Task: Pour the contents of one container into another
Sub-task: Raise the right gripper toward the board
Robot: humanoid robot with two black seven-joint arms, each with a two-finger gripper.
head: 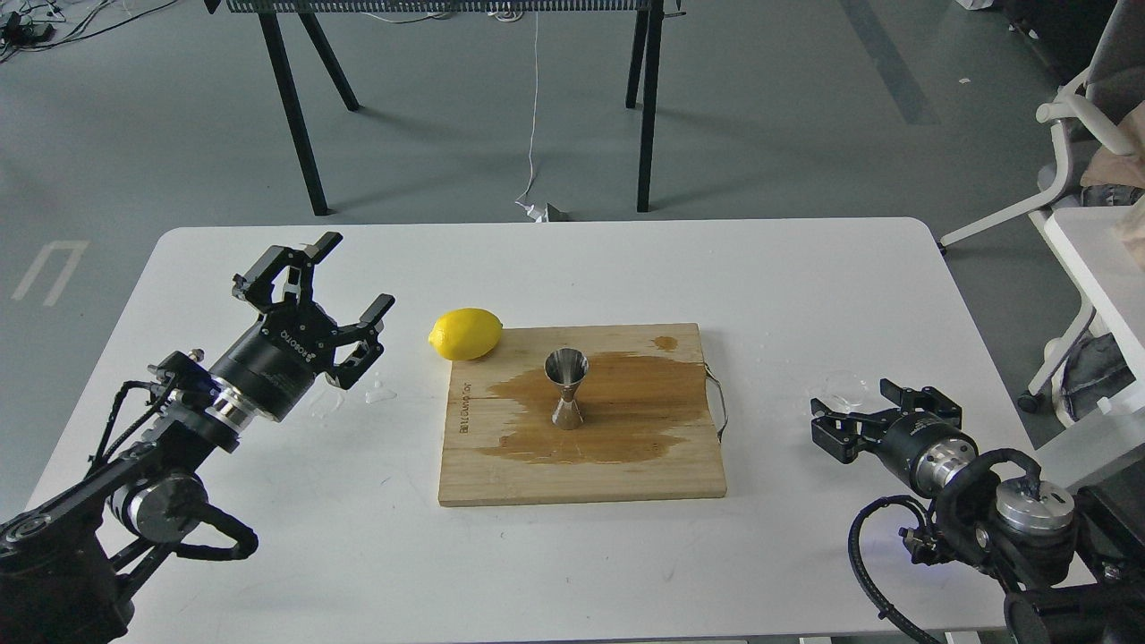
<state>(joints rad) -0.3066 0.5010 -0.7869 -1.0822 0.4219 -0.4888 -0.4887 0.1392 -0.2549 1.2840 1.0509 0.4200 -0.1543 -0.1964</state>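
Observation:
The steel hourglass jigger [566,389] stands upright in the middle of a wooden board [501,474], on a brown wet stain. The clear glass cup [843,386] is faint but visible on the white table, right of the board. My right gripper [854,407] is low over the table just in front of the cup, open, with nothing between its fingers. At the left, my left gripper [358,272] hangs above the table, open and empty, pointing to the far right, past the lemon.
A yellow lemon [465,333] lies at the board's far left corner. The board has a metal handle [718,407] on its right side. Small water puddles [377,392] lie under the left gripper. A white side table [1096,268] stands at the right.

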